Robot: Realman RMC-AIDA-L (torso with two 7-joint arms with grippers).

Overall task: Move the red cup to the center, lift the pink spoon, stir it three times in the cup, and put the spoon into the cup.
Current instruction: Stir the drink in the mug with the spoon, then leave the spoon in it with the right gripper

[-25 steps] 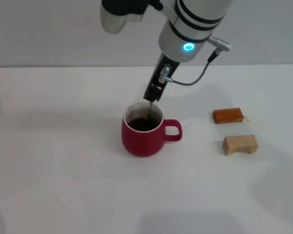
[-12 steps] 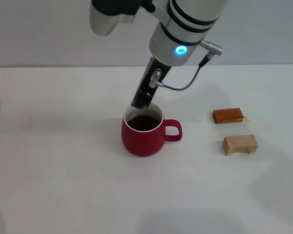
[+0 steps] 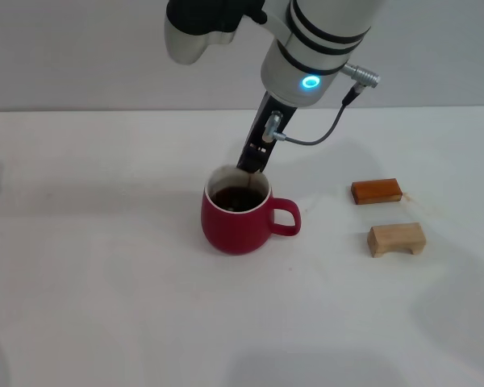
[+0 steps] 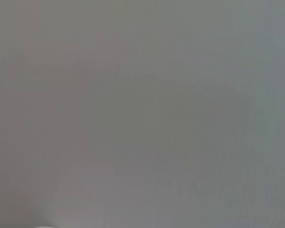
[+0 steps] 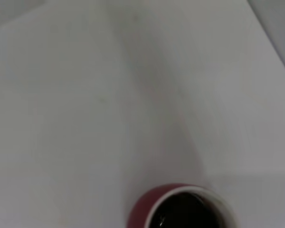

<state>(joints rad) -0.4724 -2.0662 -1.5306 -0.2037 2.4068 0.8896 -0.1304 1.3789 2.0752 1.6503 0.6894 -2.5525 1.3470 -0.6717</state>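
Now right tool [image 3: 252,165] above red cup [image 3: 235,219], no legible labels

Head and right-wrist views: red cup [image 3: 236,219]

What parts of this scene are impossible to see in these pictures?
- Pink spoon: mostly hidden in the head view behind the right gripper and in the red cup; its grip can't be judged.
- Left gripper: not in the head view; the left wrist view shows only blank grey.
- Cup's handle: cut off by the right wrist view's edge.
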